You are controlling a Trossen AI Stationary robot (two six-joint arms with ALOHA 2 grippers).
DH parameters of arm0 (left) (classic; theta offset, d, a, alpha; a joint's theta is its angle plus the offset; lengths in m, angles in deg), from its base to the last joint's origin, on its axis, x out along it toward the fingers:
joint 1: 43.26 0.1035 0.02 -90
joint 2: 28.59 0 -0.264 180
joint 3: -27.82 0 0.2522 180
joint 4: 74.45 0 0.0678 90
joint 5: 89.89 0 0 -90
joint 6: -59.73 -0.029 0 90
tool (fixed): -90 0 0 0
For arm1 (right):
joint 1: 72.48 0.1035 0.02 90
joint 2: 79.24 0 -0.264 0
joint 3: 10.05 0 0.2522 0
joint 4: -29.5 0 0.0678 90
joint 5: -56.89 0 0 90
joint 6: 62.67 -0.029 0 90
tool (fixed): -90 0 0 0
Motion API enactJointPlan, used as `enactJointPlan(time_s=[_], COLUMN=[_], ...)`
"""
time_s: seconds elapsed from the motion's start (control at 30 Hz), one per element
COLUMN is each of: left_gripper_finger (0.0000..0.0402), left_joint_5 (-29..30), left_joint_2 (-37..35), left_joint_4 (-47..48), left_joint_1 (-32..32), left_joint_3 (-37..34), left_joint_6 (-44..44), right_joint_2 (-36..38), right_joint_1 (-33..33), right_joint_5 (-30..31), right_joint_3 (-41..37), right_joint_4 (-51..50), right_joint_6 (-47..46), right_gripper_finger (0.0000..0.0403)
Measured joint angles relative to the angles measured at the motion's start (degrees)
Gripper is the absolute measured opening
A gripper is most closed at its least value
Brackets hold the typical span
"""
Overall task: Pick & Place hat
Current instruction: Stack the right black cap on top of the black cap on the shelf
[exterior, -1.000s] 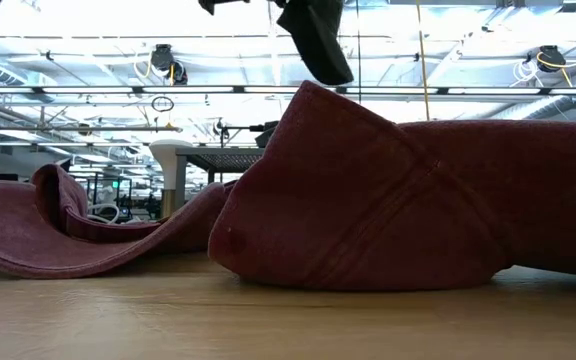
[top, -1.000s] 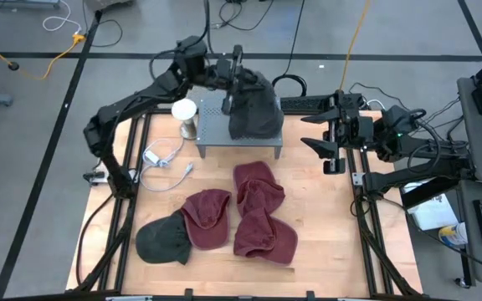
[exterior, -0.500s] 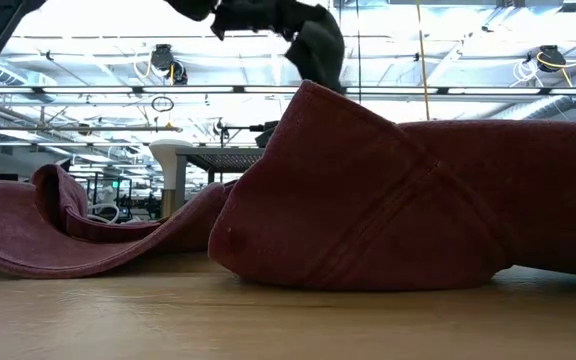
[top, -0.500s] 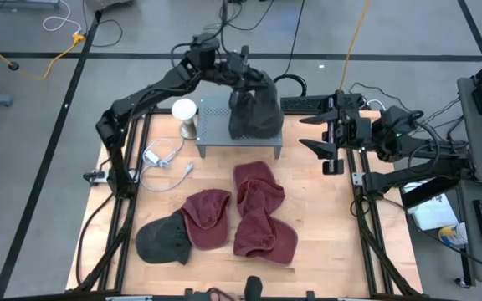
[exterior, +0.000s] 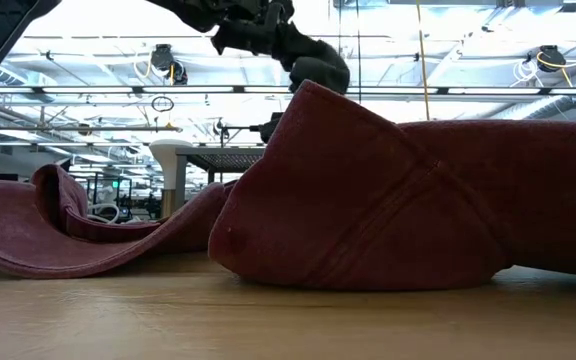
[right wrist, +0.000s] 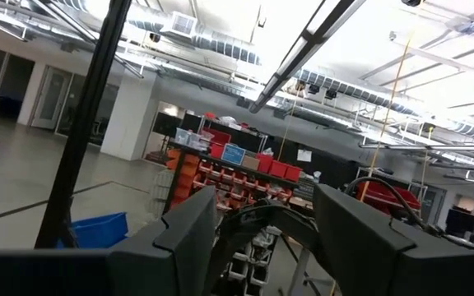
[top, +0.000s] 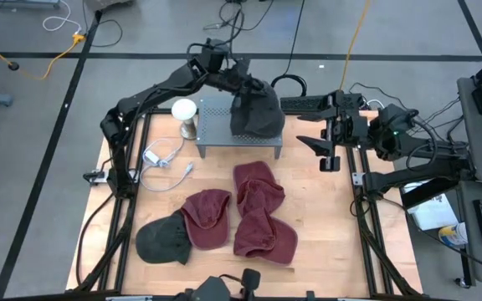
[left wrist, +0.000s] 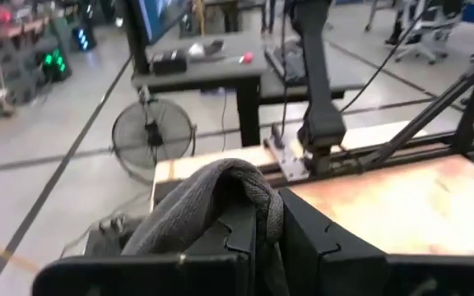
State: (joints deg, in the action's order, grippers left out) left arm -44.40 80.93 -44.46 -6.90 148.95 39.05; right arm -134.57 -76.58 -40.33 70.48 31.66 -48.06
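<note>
The left pincer [top: 243, 84] is clamped on a soft, crumpled dark grey hat [top: 256, 113] held above the perforated grey metal stand [top: 212, 125] at 12 o'clock of the wooden worktop [top: 325, 217]. The right pincer [top: 323, 138], fingers apart and holding nothing, hangs at 3 o'clock. Toward 6 o'clock lie 3 floppy maroon hats [top: 253, 209] and 1 dark hat [top: 161, 241].

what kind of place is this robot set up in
Probably a robotics lab or workshop in an industrial hall: bare ceiling ducts, shelves of red storage bins, and a floor fan by work desks.
</note>
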Motion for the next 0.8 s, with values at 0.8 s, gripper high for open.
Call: enactJointPlan(time_s=[0.8], left_gripper_finger=[0.003], left_joint_5=[12.1], left_joint_2=[-0.02], left_joint_4=[20.49], left_joint_1=[3.52], left_joint_3=[-0.02], left_joint_6=[6.16], right_joint_2=[0.0], right_joint_1=[-1.09], right_joint_5=[0.0], right_joint_3=[0.0], right_joint_4=[-0.06], right_joint_6=[-0.37], right_gripper_finger=[0.0196])
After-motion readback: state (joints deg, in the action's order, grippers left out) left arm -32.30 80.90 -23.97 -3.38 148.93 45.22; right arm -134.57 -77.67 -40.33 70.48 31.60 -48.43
